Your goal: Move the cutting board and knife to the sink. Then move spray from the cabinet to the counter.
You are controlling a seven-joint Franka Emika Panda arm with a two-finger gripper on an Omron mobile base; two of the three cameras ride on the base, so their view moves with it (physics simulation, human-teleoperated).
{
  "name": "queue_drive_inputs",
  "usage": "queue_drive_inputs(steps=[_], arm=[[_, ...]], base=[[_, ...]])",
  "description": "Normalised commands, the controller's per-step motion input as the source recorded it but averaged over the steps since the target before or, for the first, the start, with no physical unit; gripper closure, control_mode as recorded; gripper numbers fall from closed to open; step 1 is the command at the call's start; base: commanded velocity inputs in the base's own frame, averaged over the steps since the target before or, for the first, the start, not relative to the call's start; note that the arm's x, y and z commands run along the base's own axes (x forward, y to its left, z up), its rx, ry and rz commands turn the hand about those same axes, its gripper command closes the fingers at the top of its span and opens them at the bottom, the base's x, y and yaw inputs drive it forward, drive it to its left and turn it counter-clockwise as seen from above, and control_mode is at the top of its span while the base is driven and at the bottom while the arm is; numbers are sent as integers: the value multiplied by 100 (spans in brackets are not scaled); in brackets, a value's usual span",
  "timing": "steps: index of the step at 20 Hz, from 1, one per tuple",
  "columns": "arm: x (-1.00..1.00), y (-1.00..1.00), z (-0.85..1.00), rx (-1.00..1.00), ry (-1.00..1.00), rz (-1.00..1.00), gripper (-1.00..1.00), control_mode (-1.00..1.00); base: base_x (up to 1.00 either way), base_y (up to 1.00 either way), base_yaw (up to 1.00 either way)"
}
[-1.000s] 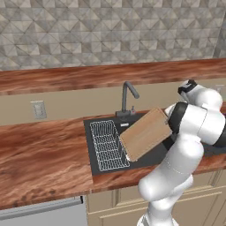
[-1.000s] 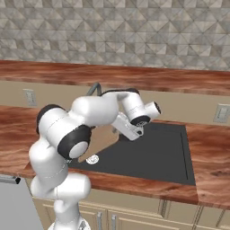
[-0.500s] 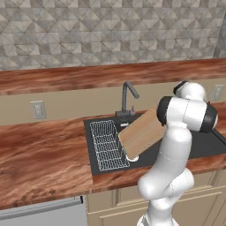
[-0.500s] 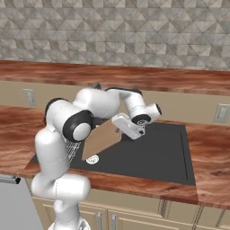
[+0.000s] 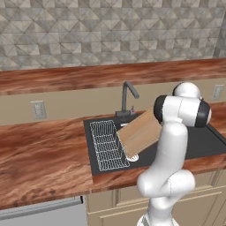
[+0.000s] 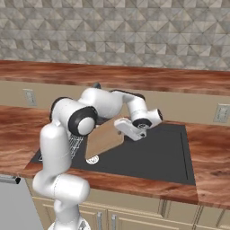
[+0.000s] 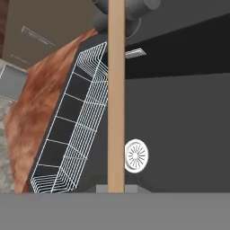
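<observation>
We find a wire rack (image 5: 106,145) standing in the left of the sink (image 5: 201,143). Right of it, the pincer (image 6: 128,130) grasps the cutting board (image 5: 139,133) by one edge, tilted over the basin above the drain (image 6: 92,159), apparently for lowering in.

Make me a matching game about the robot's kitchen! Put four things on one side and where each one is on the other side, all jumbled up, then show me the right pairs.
Things:
1. cutting board
2. wire rack
3. faucet
4. drain

Places:
A. standing at the back edge of the sink
B. lying along the left side of the basin
C. held tilted in the gripper over the basin
D. a white round spot on the basin floor

Right pairs: 1-C, 2-B, 3-A, 4-D
</observation>
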Motion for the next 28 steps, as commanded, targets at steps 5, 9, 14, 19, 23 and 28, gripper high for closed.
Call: queue_drive_inputs(steps=[5, 9, 14, 19, 23, 28], arm=[[19, 13, -40, 0, -11, 0, 100, -100], [23, 14, -35, 0, -11, 0, 100, -100], [18, 2, -36, 1, -2, 0, 100, -100], [0, -4, -21, 1, 4, 0, 100, -100], [-21, 1, 0, 1, 19, 0, 100, -100], [-46, 0, 0, 4, 17, 0, 100, -100]], base=[[0, 0, 0], [0, 0, 0], [0, 0, 0], [0, 0, 0], [0, 0, 0], [0, 0, 0]])
